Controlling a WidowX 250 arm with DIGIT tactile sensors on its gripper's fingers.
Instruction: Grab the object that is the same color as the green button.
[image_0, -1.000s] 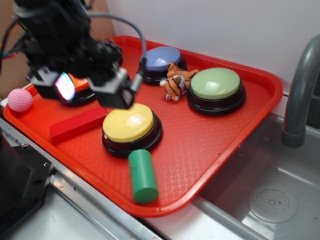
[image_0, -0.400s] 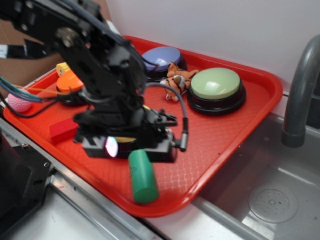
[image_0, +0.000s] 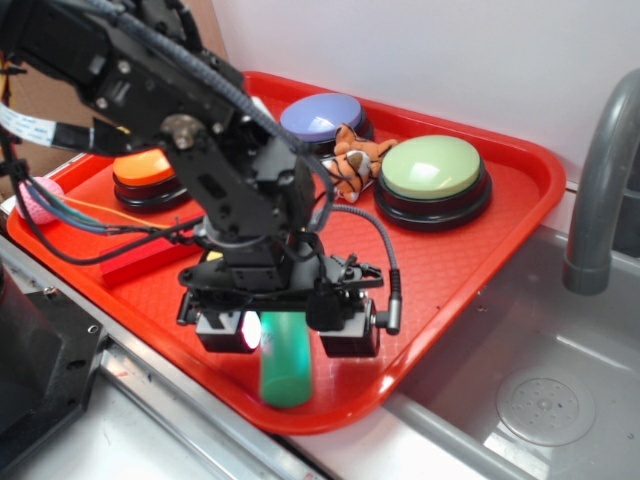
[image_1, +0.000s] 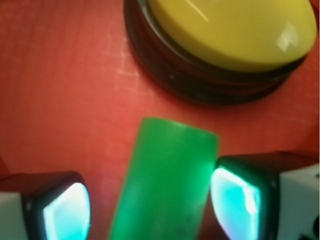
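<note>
Grasping is the step in hand: my gripper is spread wide and straddles the green cylinder, which lies on its side on the red tray near the front rim, just in front of the yellow button. In the wrist view the green cylinder runs between my two fingers, the right finger pad touching or nearly touching its flank, the left finger pad standing off with bare tray between. So I judge I am not centred; a small shift toward my right, or simply a squeeze that drags the block along, is what the next move calls for, and then a lift. Being round and matte, the cylinder may roll if one pad meets it first. Whether I am low enough to pinch at mid-height I cannot tell. My arm reaches out over the tray from the left and bends sharply down at the wrist, so the fingers point straight at the tray floor. The green button, whose colour the cylinder matches, sits well apart at the back, beside a toy tiger.
</note>
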